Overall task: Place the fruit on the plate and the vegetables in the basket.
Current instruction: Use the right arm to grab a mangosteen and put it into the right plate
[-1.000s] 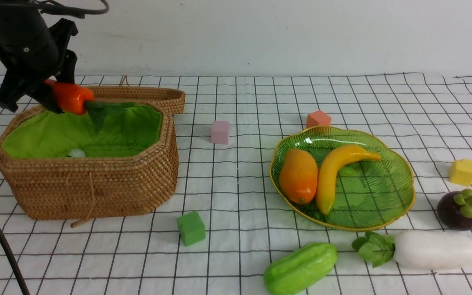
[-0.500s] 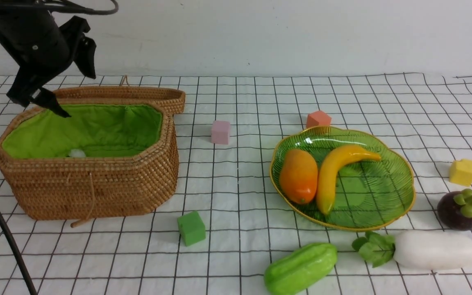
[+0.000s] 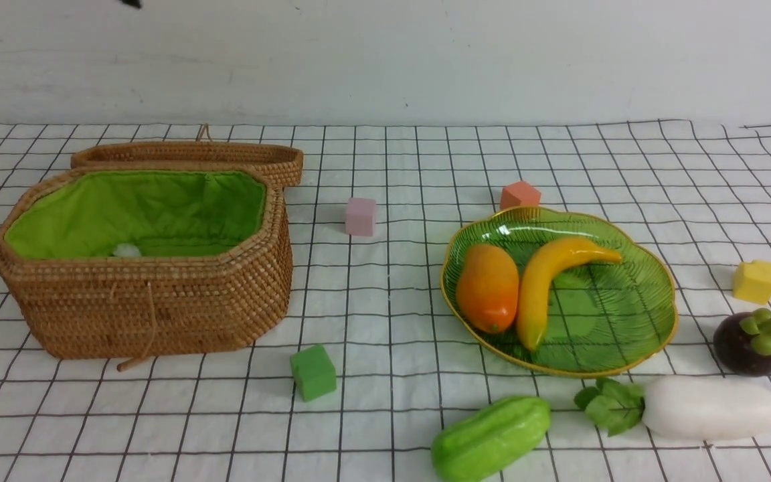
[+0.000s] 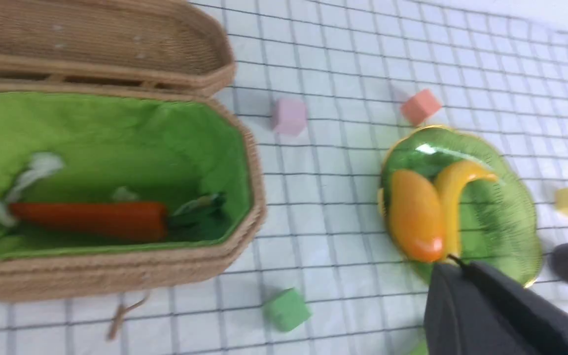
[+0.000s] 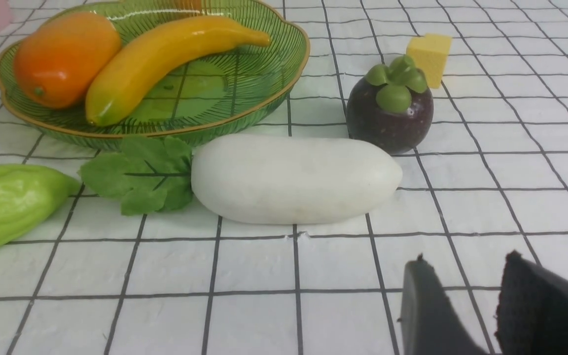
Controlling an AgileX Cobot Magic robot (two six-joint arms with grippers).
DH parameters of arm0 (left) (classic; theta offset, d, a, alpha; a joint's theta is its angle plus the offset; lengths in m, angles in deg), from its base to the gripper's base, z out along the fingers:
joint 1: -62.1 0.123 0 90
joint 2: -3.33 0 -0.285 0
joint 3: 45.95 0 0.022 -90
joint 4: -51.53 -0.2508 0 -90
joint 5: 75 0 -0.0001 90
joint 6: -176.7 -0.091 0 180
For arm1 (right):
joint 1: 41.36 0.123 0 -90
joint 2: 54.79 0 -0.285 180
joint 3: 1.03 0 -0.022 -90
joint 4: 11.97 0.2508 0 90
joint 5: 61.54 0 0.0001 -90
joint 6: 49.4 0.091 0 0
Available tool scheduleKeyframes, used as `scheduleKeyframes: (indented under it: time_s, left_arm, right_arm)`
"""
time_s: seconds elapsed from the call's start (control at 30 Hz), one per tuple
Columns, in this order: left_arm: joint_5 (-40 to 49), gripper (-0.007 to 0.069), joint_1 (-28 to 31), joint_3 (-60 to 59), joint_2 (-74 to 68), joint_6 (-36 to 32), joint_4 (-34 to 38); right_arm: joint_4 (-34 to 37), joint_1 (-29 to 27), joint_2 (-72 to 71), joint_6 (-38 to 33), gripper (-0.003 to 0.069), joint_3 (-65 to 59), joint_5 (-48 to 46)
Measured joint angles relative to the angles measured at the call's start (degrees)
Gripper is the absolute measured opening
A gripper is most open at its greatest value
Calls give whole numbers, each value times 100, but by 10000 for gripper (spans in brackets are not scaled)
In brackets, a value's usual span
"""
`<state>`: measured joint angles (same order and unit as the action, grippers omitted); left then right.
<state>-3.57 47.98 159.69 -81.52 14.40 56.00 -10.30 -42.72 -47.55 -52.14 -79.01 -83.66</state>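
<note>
In the left wrist view the carrot [image 4: 91, 220] lies on the green lining inside the basket [image 4: 116, 268]. High above the table my left gripper [image 4: 454, 261] is shut and holds nothing. The mango [image 3: 487, 286] and banana [image 3: 546, 274] rest on the plate [image 3: 626, 314]. Right of the plate stands the mangosteen [image 3: 750, 341]. The radish [image 3: 710, 407] and gourd [image 3: 490, 438] lie in front of it. My right gripper [image 5: 466, 259] is open, low over the cloth, a little short of the radish [image 5: 294, 180]. Only a bit of my left gripper shows in the front view, at the top edge.
The basket's lid [image 3: 188, 155] lies open behind the basket [image 3: 151, 308]. Small cubes sit on the checked cloth: green [image 3: 312, 372], pink [image 3: 360, 215], orange-red [image 3: 519, 194] and yellow [image 3: 755, 281]. The yellow one is just behind the mangosteen.
My left gripper let go of the carrot over the basket, rose up almost out of the front view and shut. The carrot now lies in the basket. Everything else is unmoved.
</note>
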Motion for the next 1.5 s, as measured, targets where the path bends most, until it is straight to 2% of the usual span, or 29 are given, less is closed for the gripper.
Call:
scheduleKeyframes:
  time_s: [0.13,0.2,0.23,0.27,0.3,0.37,0.53,0.63,0.9,1.13,1.23,1.37,1.5]
  left_arm:
    - [0,-13,-14,-1485,1050,172,-492]
    - [-26,-13,-14,-2599,1812,224,-448]
    - [-60,-13,-14,-2705,1962,234,-448]
    - [-368,-13,-19,-3555,2502,259,-284]
    - [-421,-13,-18,-3661,2655,260,-266]
    - [-1432,-13,-18,-5001,3596,285,-204]
    - [-3375,-13,-18,-6612,4916,296,-100]
    - [-3975,-13,-18,-7151,5439,284,-99]
    - [-4075,-13,-18,-7753,5896,279,-174]
    - [-4295,-13,-6,-7983,6014,279,-876]
    - [-4450,-13,112,-8382,6494,272,-1011]
    - [-4907,-13,479,-9480,7487,10,-1019]
    - [-4838,-13,794,-10353,7760,-64,-912]
  right_arm:
    - [0,0,0,0,244,0,0]
    - [0,0,0,0,244,0,0]
    - [0,0,0,0,244,0,0]
    - [0,0,0,0,244,0,0]
    - [0,0,0,0,244,0,0]
    - [0,0,0,0,244,0,0]
    - [0,0,0,0,244,0,0]
    - [0,0,0,0,244,0,0]
    - [0,0,0,0,244,0,0]
    - [0,0,0,0,244,0,0]
    - [0,0,0,0,244,0,0]
    - [0,0,0,0,244,0,0]
    - [0,0,0,0,244,0,0]
